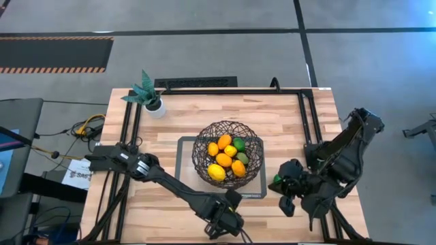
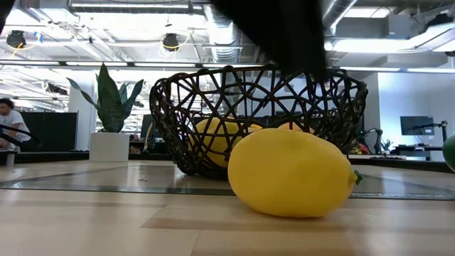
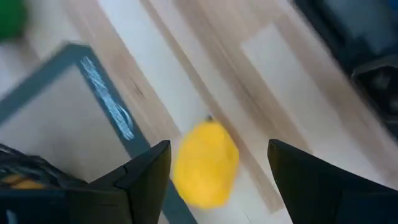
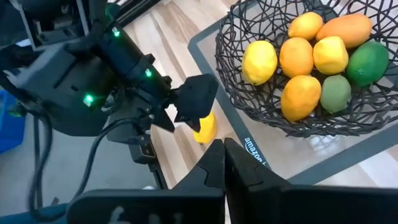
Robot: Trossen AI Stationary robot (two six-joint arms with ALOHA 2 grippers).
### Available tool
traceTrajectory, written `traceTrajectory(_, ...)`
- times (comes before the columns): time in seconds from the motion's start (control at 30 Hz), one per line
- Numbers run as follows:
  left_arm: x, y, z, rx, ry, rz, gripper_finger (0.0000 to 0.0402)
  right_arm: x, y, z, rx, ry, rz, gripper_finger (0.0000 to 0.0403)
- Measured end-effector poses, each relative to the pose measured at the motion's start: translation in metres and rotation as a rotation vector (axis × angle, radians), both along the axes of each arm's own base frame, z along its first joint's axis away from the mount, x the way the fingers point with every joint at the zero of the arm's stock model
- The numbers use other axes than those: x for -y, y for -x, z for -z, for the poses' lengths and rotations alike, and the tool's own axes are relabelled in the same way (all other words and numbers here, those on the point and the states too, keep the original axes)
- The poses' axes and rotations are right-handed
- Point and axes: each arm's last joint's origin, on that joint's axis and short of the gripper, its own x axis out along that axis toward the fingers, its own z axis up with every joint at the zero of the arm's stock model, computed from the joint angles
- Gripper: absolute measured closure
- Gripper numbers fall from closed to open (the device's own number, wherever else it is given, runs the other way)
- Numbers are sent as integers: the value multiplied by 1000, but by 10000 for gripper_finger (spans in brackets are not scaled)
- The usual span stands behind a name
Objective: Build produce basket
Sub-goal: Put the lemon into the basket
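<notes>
The dark wire basket [image 1: 228,155] stands on a grey-framed mat [image 1: 185,144] at mid-table and holds several orange, yellow and green fruits [image 4: 311,59]. A yellow lemon [image 3: 205,163] lies on the wood just off the middle of the mat's near edge; it also shows in the low view [image 2: 291,171]. My left gripper [image 3: 219,148] hovers open above the lemon, one finger on either side, clear of it. My right gripper [image 4: 224,155] is shut and empty at the table's right. A green fruit [image 1: 277,180] lies on the table beside it.
A teal-leaved plant in a white pot [image 1: 151,101] stands at the far left of the table. Black frame rails [image 1: 306,116] run along the table's far, left and right sides. Bare wood [image 1: 163,204] lies left of the mat near the front edge.
</notes>
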Motion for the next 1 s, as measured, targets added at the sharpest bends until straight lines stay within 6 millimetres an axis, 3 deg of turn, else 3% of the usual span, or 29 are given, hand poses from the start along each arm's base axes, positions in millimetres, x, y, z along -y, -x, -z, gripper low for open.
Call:
traceTrajectory(0.27, 11, -1, 29, -13, -97, 12, 146, -10, 3, 0, 18, -19, -35, 391)
traceTrajectory(0.73, -2, -7, 57, -71, -195, -55, 149, -22, 9, -5, 95, -46, -68, 390)
traceTrajectory(0.87, -2, -8, 56, -73, -195, -92, 190, -24, 10, -5, 102, -45, -68, 392)
traceTrajectory(1.0, -2, -8, 51, -89, -163, -111, 285, -24, 10, -6, 106, -49, -67, 392)
